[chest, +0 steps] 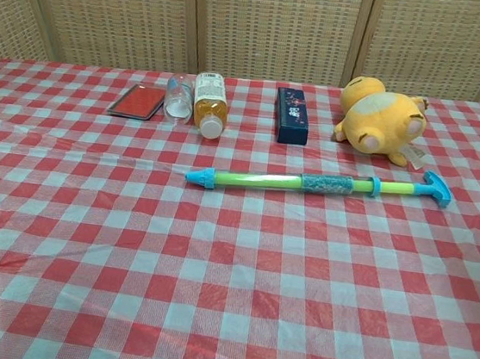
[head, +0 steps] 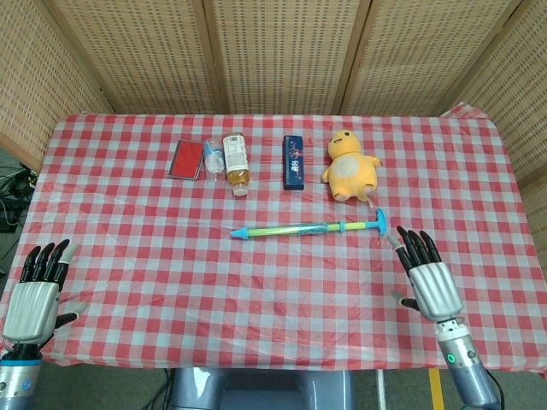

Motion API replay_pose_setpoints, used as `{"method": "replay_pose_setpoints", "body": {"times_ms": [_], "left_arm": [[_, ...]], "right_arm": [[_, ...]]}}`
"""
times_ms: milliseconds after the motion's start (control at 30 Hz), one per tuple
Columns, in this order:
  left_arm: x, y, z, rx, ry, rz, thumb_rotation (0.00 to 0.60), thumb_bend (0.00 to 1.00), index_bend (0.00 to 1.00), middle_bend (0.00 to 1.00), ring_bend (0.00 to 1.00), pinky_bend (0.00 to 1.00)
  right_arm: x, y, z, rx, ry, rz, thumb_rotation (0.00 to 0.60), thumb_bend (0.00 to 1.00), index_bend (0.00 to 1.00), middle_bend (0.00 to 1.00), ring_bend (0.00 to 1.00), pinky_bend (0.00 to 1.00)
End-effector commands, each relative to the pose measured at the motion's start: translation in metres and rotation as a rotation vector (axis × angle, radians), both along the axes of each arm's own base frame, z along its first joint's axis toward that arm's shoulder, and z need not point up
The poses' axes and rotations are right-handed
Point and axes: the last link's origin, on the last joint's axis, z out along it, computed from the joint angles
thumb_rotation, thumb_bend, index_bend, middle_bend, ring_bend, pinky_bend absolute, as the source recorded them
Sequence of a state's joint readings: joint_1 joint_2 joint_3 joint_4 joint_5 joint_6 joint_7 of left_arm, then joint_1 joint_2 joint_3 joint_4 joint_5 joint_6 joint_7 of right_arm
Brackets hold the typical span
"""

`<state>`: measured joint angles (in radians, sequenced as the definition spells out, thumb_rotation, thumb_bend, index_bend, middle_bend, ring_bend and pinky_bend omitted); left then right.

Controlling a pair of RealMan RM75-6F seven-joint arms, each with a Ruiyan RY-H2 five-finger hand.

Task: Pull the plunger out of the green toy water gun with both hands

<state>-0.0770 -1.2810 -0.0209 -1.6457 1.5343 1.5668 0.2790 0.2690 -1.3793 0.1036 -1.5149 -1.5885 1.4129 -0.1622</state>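
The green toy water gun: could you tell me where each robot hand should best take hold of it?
The water gun lies flat, crosswise. Probably the right robot hand takes the blue T-handle from the near side, and the left robot hand wraps the green barrel from above.

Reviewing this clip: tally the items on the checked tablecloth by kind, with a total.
Toy water gun: 1
Bottles: 2, one with amber drink, one small clear
Red flat case: 1
Dark blue box: 1
Yellow plush toy: 1
Total: 6
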Motion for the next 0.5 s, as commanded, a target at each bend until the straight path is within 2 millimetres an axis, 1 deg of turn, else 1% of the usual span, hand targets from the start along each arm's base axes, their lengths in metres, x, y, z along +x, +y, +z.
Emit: {"method": "replay_pose_setpoints", "body": {"times_ms": [33,67,100,167,233,333,367,433,500], "left_arm": [[-0.002,0.002,0.003,0.02,-0.006,0.009,0.6,0.0,0.0,0.0,0.0,0.0],[-0.002,0.003,0.003,0.024,-0.008,0.011,0.6,0.0,0.0,0.0,0.0,0.0],[-0.003,0.003,0.004,0.026,-0.013,0.014,0.6,0.0,0.0,0.0,0.0,0.0],[-0.005,0.004,0.006,0.029,-0.019,0.022,0.6,0.0,0.0,0.0,0.0,0.0],[-0.006,0.005,0.007,0.033,-0.02,0.028,0.6,0.0,0.0,0.0,0.0,0.0],[-0.007,0.007,0.01,0.042,-0.023,0.036,0.6,0.0,0.0,0.0,0.0,0.0],[-0.008,0.008,0.01,0.044,-0.024,0.037,0.6,0.0,0.0,0.0,0.0,0.0],[-0.007,0.009,0.011,0.046,-0.026,0.038,0.6,0.0,0.0,0.0,0.0,0.0],[-0.008,0.01,0.011,0.047,-0.026,0.04,0.6,0.0,0.0,0.0,0.0,0.0]], "right_arm": [[0.03,-0.049,0.006,-0.037,0.026,0.012,0.6,0.09,0.01,0.31,0.29,0.08],[0.035,-0.058,0.006,-0.042,0.036,0.01,0.6,0.09,0.03,0.37,0.36,0.13],[0.04,-0.071,0.008,-0.051,0.047,0.005,0.6,0.09,0.06,0.48,0.47,0.22],[0.047,-0.087,0.008,-0.061,0.061,-0.012,0.6,0.09,0.15,0.68,0.67,0.42],[0.052,-0.102,0.007,-0.067,0.08,-0.025,0.6,0.11,0.23,0.81,0.8,0.54],[0.058,-0.122,0.002,-0.055,0.105,-0.053,0.6,0.15,0.33,0.95,0.93,0.65],[0.058,-0.128,-0.001,-0.043,0.116,-0.071,0.6,0.17,0.36,0.98,0.96,0.68],[0.057,-0.14,-0.007,-0.017,0.133,-0.109,0.6,0.22,0.41,1.0,0.99,0.73],[0.055,-0.145,-0.01,-0.002,0.144,-0.132,0.6,0.28,0.46,1.0,1.0,0.76]]}}
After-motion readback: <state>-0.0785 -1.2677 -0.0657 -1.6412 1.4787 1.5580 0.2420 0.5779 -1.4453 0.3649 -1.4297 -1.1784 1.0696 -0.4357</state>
